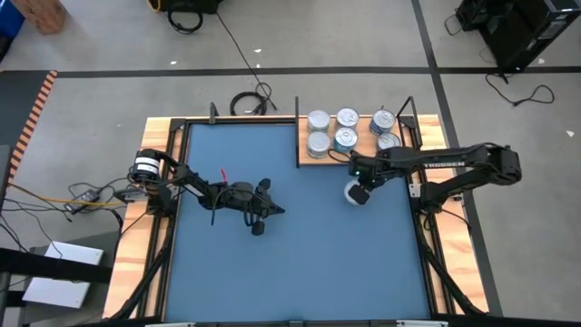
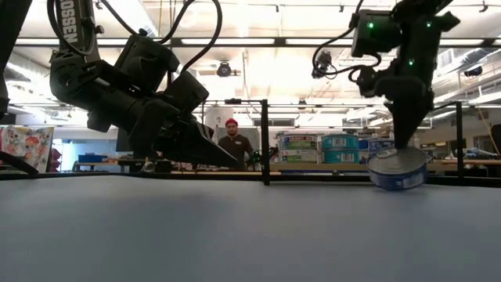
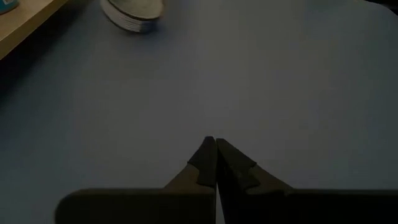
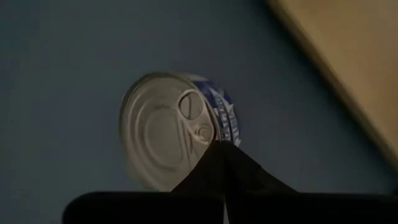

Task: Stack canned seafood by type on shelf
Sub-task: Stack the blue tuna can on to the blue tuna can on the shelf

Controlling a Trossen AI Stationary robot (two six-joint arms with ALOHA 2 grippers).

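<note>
grey concrete floor with dark tape lines, black cables coiled at far edge, ceiling strip lights overhead, person in red cap standing far back in the room

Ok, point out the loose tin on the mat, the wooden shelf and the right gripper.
loose tin [image 4: 163, 134]: right wrist view, middle of its silver lid.
wooden shelf [image 1: 363, 129]: high view, bare board between tins.
right gripper [image 1: 359, 178]: high view, fingertips over the tin.

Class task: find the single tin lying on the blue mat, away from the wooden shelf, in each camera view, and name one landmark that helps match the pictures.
High view: loose tin just below the shelf, under the right gripper.
Low view: tin at right.
Left wrist view: tin at top.
Right wrist view: tin centre.
Shared landmark: the shelf edge.
</note>
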